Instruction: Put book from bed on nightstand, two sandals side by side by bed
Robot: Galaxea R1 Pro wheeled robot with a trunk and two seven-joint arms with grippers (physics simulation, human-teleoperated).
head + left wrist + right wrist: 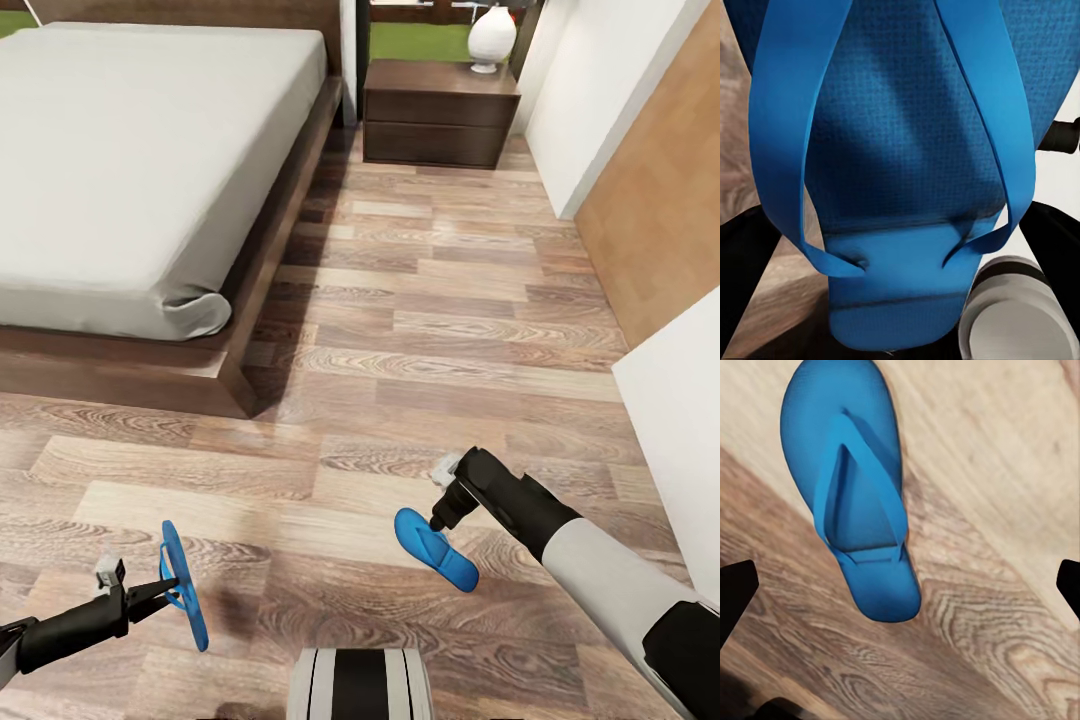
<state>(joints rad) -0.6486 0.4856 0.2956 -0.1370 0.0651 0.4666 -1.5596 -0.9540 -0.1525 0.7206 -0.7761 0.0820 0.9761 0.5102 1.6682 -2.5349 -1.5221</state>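
Wood-plank floor (420,330), flat blue sandal (436,549), left pincer (172,592) gripping upright sandal (184,584)

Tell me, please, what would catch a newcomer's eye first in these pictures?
Two bright blue sandals stand out against the brown plank floor: one sandal is held on edge in the left gripper, the other sandal lies flat just under the right gripper, whose fingers are spread. Behind them, the bed fills the upper left, with a nightstand beside it.
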